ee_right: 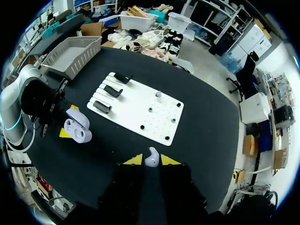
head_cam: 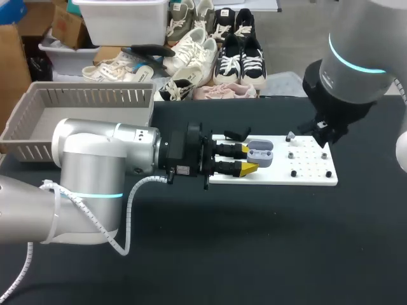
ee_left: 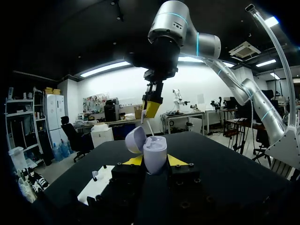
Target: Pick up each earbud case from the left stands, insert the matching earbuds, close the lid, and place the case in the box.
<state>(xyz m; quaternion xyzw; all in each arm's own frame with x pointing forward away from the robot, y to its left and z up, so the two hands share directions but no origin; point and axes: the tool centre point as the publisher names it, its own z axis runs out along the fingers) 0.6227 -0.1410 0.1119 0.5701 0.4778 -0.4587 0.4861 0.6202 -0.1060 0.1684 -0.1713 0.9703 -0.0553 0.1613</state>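
Note:
My left gripper (head_cam: 249, 159) is shut on a lavender earbud case (head_cam: 259, 152) and holds it over the left part of the white board (head_cam: 305, 171). In the left wrist view the case (ee_left: 154, 152) sits between the yellow fingers with its lid (ee_left: 135, 139) swung open. My right gripper (ee_right: 151, 160) is shut on a white earbud (ee_right: 151, 157) high above the table. From the left wrist it hangs just above the open case as the right gripper (ee_left: 151, 108). In the head view it (head_cam: 321, 135) is over the board's far right corner.
Three black stands (ee_right: 113, 90) line the board's left side. A second white earbud (ee_right: 158, 94) and several dark pegs (ee_right: 150, 109) stand on the board's right half. A grey slatted box (head_cam: 95, 96) stands at the table's far left.

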